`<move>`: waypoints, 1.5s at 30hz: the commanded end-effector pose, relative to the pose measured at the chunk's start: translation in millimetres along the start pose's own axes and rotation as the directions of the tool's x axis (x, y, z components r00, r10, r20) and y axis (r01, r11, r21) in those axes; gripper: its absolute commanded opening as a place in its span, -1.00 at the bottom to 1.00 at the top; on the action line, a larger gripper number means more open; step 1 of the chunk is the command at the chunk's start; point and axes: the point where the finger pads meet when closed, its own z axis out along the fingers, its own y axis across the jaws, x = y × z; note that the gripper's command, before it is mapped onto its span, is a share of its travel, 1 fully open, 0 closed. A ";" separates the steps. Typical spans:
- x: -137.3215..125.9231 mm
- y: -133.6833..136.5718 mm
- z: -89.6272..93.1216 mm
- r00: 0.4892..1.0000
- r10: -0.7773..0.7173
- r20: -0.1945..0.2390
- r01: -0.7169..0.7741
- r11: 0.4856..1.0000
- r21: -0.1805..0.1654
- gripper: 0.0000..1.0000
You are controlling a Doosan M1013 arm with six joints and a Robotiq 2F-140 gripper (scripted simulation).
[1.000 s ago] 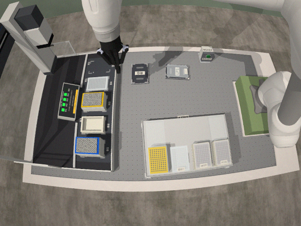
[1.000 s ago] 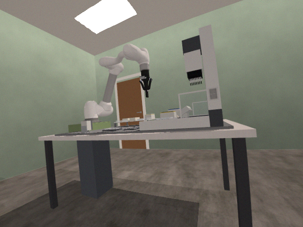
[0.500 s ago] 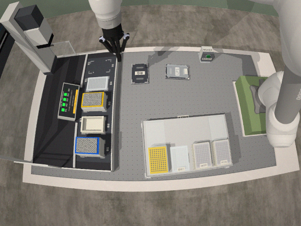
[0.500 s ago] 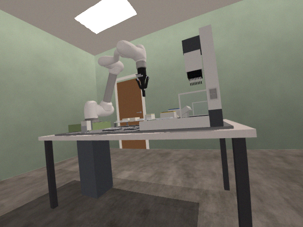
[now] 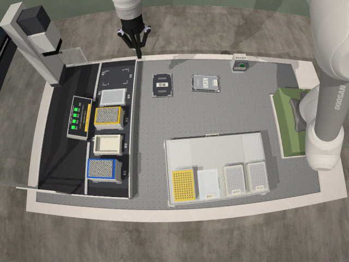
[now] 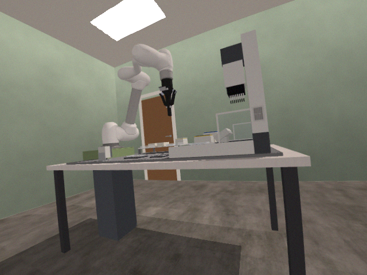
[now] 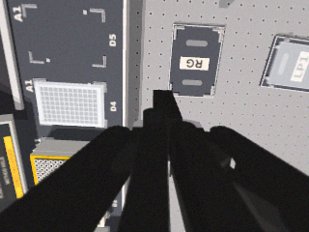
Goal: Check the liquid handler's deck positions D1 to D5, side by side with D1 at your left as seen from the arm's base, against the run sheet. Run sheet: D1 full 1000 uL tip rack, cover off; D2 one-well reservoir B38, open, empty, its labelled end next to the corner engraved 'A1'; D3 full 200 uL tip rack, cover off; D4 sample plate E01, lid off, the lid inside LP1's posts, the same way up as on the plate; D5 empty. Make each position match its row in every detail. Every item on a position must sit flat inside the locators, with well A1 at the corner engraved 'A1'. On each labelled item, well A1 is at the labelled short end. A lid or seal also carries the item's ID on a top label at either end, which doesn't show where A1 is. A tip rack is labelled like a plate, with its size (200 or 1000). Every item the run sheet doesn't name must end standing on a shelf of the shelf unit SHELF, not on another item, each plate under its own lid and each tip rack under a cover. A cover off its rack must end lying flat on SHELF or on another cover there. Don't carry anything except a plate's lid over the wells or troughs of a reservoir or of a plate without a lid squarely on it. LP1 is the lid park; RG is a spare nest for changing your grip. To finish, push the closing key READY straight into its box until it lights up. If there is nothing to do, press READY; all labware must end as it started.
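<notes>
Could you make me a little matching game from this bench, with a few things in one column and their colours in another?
Things:
1. rack at D1
2. rack at D3
3. tub at D2
4. button on the READY box

Colours:
a. cream
b. green
c. blue rim
d. yellow rim

Pairs: 1-c, 2-d, 3-a, 4-b

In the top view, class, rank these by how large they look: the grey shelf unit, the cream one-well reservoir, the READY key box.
1. Grey shelf unit, by far the largest.
2. Cream one-well reservoir.
3. READY key box, smallest, though it lies toward the picture's edge, so its look may mislead slightly.
</notes>
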 end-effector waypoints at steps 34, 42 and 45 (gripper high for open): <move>21.5 125.5 -1.1 1.000 0.000 -0.001 0.000 1.000 0.001 -0.80; 20.4 155.5 -1.0 1.000 0.000 -0.001 0.000 1.000 0.001 -0.80; 19.8 170.5 -1.0 1.000 0.000 -0.001 0.000 1.000 0.001 -0.80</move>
